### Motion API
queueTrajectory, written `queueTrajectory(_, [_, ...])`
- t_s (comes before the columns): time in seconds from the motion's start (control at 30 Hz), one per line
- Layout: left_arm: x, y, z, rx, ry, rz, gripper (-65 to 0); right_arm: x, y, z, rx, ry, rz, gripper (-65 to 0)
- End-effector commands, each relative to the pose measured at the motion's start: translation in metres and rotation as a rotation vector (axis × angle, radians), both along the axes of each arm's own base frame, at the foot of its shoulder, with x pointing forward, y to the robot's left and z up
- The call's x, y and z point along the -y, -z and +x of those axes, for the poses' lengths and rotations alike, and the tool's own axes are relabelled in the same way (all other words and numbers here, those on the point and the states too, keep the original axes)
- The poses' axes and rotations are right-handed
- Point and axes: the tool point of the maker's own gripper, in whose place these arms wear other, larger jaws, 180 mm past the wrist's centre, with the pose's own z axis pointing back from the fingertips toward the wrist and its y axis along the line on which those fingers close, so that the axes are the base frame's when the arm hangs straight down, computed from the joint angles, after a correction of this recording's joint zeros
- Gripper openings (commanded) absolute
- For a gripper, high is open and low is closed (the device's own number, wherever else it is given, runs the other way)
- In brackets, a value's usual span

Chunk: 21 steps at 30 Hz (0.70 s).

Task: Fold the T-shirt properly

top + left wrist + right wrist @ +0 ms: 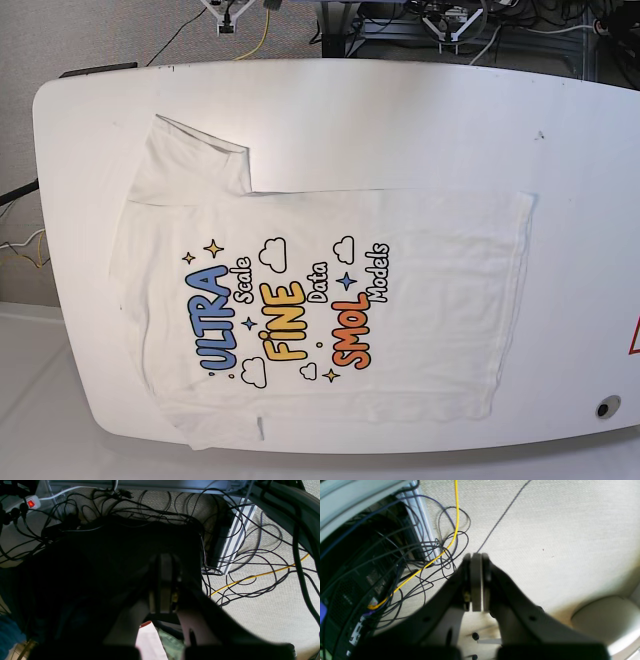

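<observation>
The white T-shirt (330,300) lies spread flat on the white table (580,150), print side up, collar end toward the view's left and hem toward the right. One sleeve (195,160) points to the far left corner. The lower sleeve is folded under at the near edge. Both arms are behind the table's far edge, off the shirt. My right gripper (476,554) is shut and empty, over the carpet; it shows small in the base view (228,18). My left gripper (165,555) is shut and empty, over dark gear and cables; it shows small in the base view (452,25).
Tangled black cables and a yellow cable (260,575) lie on the carpet behind the table. A power strip with a lit red switch (30,503) is there. A dark computer case (345,580) stands by the frame. A round hole (604,407) marks the table's near right corner.
</observation>
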Motion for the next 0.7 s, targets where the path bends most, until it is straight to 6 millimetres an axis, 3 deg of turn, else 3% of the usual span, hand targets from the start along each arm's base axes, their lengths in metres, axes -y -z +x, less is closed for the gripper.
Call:
queueTrajectory(0.0, [-0.004, -0.001, 0.0, 0.001, 0.009, 0.014, -64.8, 0.0, 0.0, 0.003, 0.009, 0.0, 0.002, -65.0])
queueTrajectory(0.67, [-0.007, -0.001, 0.002, 0.009, 0.012, 0.01, -65.0, -0.018, 0.002, 0.012, 0.048, 0.005, 0.114, -65.0])
